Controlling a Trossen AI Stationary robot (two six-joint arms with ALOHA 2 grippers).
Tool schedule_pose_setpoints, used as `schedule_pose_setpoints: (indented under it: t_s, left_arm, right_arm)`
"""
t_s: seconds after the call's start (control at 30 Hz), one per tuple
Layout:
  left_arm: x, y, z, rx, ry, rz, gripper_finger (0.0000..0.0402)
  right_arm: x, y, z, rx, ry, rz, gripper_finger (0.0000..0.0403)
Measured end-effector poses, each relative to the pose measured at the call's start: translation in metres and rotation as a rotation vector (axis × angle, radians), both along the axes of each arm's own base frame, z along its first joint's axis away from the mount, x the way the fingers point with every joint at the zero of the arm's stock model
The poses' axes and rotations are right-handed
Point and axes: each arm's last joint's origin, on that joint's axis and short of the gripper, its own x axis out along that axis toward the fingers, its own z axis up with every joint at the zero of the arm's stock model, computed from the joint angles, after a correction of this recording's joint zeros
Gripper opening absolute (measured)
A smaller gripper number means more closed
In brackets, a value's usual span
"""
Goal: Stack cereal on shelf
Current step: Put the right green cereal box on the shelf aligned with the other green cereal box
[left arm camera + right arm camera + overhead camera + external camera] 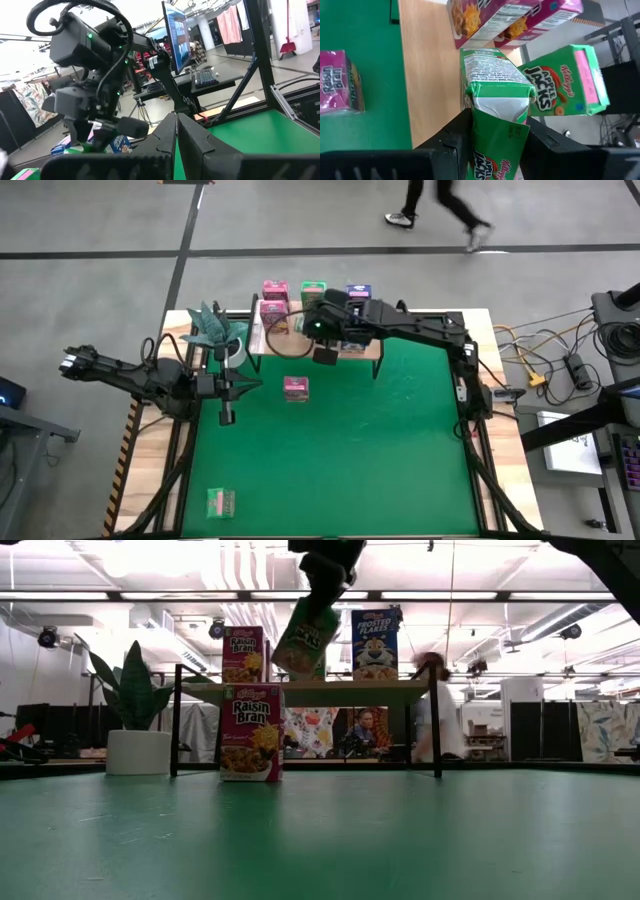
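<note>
Green table mat (320, 840) fills the foreground of the low view, and behind it stands the shelf (310, 692) at the table's back edge. On its plank there are already a pink box (243, 654), a green Apple Jacks box (565, 82) and a blue Frosted Flakes box (374, 644); a second pink box seems to lie beside the first in the right wrist view, though that part is cropped.

Over the plank, the right gripper (492, 135) is clamped on another green box (497, 115), held tilted in the air just beside the shelved green one. The left gripper (228, 387) waits with its fingers closed and empty, high over the mat near the potted plant (212, 327).

Two boxes wait on the mat: a pink Raisin Bran box (251, 732) upright in front of the shelf, and a green box (220, 501) lying flat at the near left corner.

By my judgement the task is roughly half done: the held box needs setting down, then these two follow; other boxes are not visible.
</note>
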Motion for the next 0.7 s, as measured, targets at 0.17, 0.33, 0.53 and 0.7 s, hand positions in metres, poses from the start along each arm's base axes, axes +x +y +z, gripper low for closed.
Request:
schedule_pose_setpoints:
  t_s: [0.17, 0.33, 0.53, 0.7]
  left_arm:
    - [0.0000, 0.0000, 0.0000, 0.004, 0.000, 0.000, 0.0000]
    - [-0.0001, 0.0000, 0.0000, 0.003, 0.000, 0.000, 0.0000]
    - [0.0004, -0.0001, -0.0003, 0.004, 0.003, 0.000, 0.0000]
    - [0.0000, 0.0000, 0.0001, 0.003, -0.001, 0.000, 0.0000]
  right_arm:
    - [0.0040, -0.0002, -0.0061, -0.006, 0.024, 0.014, 0.0119]
    - [0.0031, -0.0001, -0.0044, -0.008, 0.020, 0.014, 0.0145]
    - [0.0027, 0.0000, -0.0030, -0.009, 0.011, 0.013, 0.0189]
    - [0.0032, -0.0001, -0.0032, -0.009, 0.009, 0.013, 0.0205]
